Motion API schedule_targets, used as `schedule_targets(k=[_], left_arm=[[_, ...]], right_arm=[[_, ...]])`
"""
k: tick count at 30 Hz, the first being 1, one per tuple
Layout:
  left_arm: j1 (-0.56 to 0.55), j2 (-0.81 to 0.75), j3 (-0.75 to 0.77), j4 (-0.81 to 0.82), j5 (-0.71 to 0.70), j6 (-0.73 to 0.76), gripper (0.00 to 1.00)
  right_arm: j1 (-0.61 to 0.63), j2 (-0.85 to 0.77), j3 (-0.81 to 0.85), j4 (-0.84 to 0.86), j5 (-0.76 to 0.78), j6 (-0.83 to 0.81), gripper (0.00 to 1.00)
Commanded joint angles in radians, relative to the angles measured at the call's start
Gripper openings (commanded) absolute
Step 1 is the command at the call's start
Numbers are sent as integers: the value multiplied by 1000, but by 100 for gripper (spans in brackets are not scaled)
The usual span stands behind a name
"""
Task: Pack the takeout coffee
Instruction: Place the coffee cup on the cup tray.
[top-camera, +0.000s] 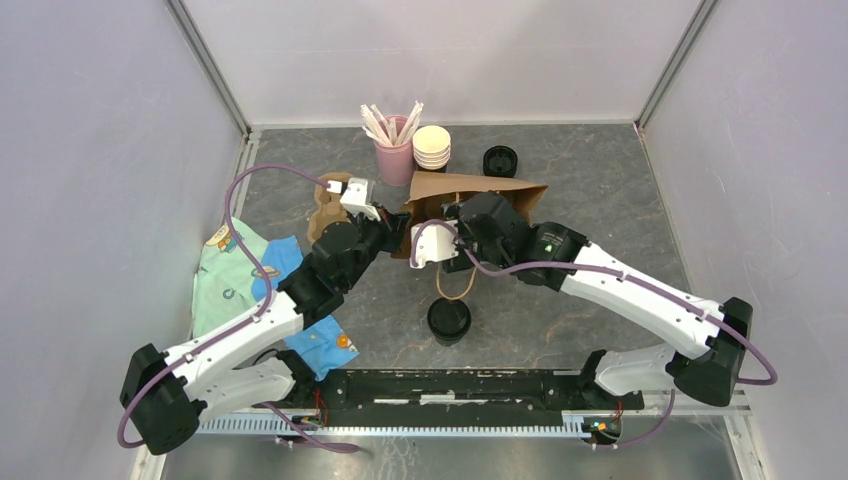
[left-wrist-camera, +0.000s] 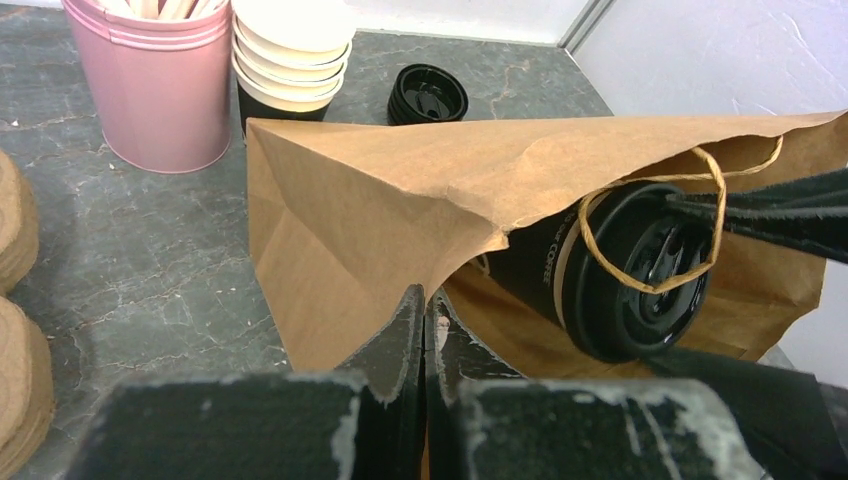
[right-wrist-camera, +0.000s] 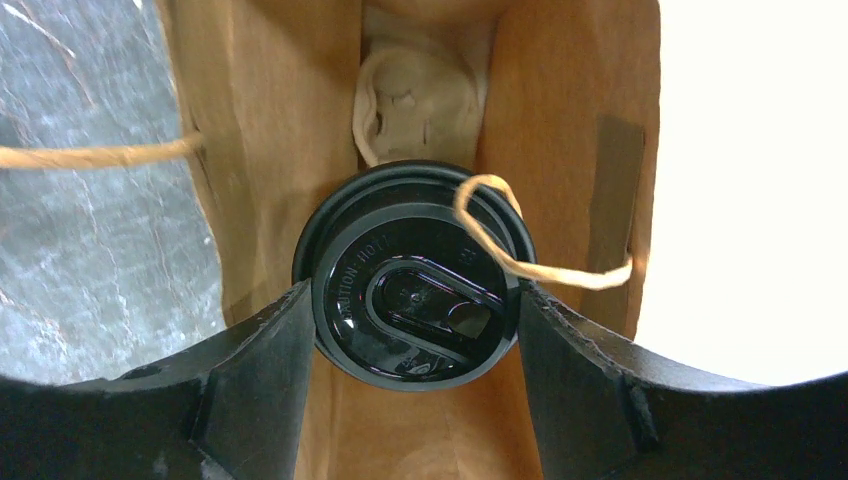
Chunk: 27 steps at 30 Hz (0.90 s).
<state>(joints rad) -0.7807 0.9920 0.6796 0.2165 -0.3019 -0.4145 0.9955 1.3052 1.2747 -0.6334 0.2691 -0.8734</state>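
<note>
1. Right wrist view: the right gripper (right-wrist-camera: 415, 305) is clasping the takeout coffee (right-wrist-camera: 400, 250) by its lid, its jaws standing wide and touching the lid on both sides.
2. The coffee is held tilted inside the brown bag (left-wrist-camera: 370, 200), lid facing the mouth.
3. The left gripper (left-wrist-camera: 424, 325) is pinching an edge of the bag's mouth, jaws closed tight.
4. The bag's mouth is well above the table.
</note>
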Motion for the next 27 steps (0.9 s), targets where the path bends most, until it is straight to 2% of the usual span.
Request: schedule_targets(k=[1, 4, 10, 13, 17, 20, 27], left_arm=[[2, -25, 21, -14, 13, -47, 2], [1, -28, 35, -26, 4, -49, 2], [2, 1, 119, -94, -47, -43, 2], [2, 18, 150, -114, -50, -47, 2], [2, 12, 145, -112, -12, -58, 2], [1, -3, 116, -99, 16, -67, 2], [1, -36, 85, -80, 42, -68, 2]], right_arm=[[-43, -42, 71, -77, -10, -36, 0], [-61, -43, 75, -111, -36, -49, 0], [-78, -34, 120, -169, -237, -30, 0], [-76, -57, 74, -152, -210, -38, 0], [-78, -83, 9, -47, -198, -148, 0], [-100, -41, 5, 20, -216, -205, 0], [-136, 98, 75, 11, -334, -236, 0]])
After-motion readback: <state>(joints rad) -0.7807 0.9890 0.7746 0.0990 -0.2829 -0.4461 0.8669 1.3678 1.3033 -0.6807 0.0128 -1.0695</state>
